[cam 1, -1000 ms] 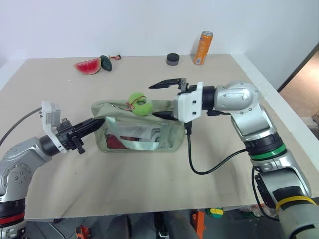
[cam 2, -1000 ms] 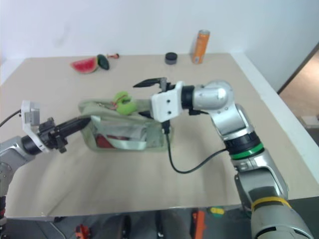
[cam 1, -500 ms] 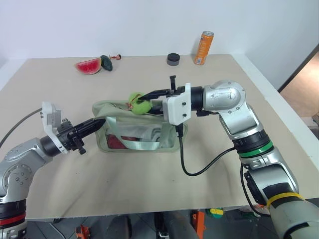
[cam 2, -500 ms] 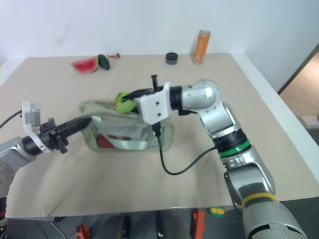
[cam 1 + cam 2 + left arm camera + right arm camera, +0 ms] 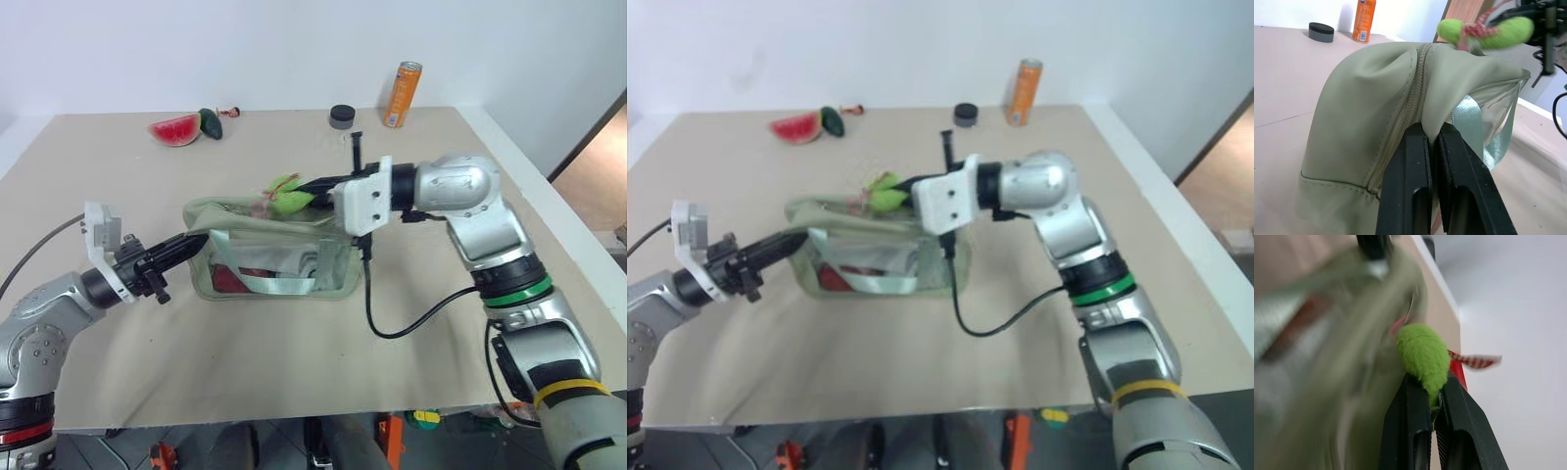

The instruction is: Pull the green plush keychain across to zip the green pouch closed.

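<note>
Right wrist view: right claw [image 5: 1433,396] pinches fuzzy green plush keychain [image 5: 1421,357], squashed long. Left claw [image 5: 1431,142] grips soft green pouch [image 5: 1371,112] fabric; pouch long side runs across surface [image 5: 294,362]

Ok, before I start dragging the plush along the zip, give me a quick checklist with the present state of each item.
1. Right gripper shut on the green plush keychain: ok, plush pinched between the fingers.
2. Left gripper shut on the end of the green pouch: ok, fabric clamped beside the zip.
3. Zip already closed: not ok, the plush sits over the pouch's middle, with track left to cover.
4. Zip track free of snags: cannot tell, partly hidden.
5. Pull path free: ok, the orange can and black cap stand far back.
</note>
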